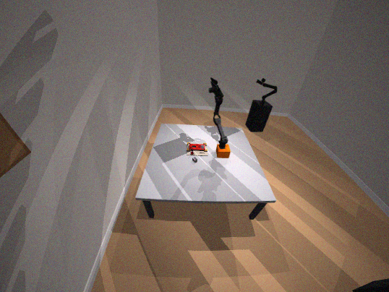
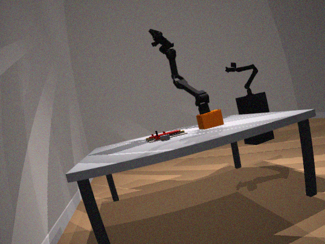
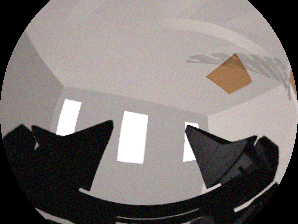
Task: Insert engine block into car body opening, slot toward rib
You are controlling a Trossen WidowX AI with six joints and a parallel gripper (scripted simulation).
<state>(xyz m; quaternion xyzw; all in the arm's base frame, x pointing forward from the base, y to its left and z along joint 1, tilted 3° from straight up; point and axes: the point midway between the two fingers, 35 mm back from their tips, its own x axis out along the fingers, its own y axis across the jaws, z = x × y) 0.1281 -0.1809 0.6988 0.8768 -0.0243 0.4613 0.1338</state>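
Overhead, tool open, engine block beside car body

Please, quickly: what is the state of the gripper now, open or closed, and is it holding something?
Gripper: open, jaws wide apart, holding nothing, raised high above the table.

Worktop: smooth, matt grey with a faint sheen. Floor: wood planks, satin finish. Walls: matt grey. Arm and pincer: matt black. Base: plain matt orange. Car body: red, plastic-looking.
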